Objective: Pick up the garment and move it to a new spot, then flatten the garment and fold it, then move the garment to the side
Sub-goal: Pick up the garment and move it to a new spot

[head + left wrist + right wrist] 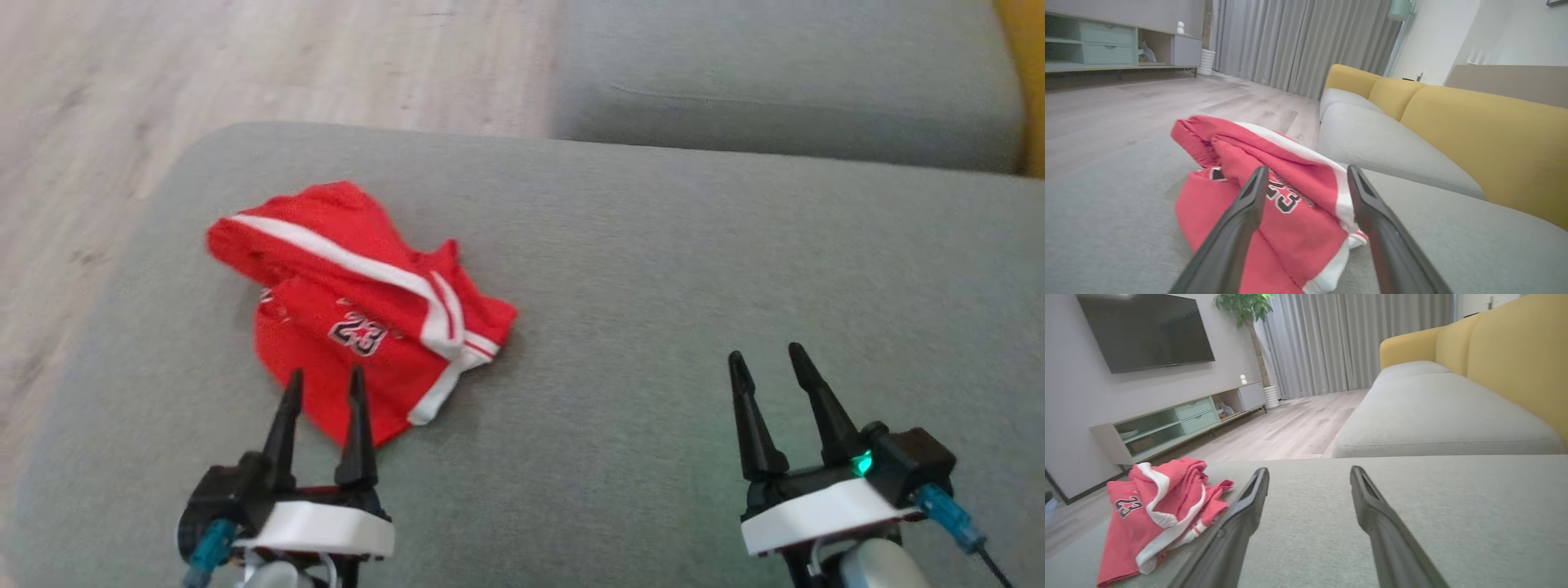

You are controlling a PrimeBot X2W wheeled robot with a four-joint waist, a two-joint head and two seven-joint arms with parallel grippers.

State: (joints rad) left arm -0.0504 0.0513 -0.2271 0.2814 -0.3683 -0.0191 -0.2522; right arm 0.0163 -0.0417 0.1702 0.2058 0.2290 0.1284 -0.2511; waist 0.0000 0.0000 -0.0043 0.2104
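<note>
Red garment (359, 306) crumpled on grey sofa cushion (653, 286), toward cushion's left edge. Left gripper (326, 373) fingers parted, empty, at heap's near hem. Right gripper (767, 353) fingers parted, empty, over bare cushion middle. Cloth looks light, floppy; likely best pinched at raised fold by white stripe (326, 249).

Grey sofa seat cushion (653, 269), crumpled red garment (351, 310) lying on its left part

Soft even daylight, faint shadows; head view slightly blurred, wrist views wide-angle.
</note>
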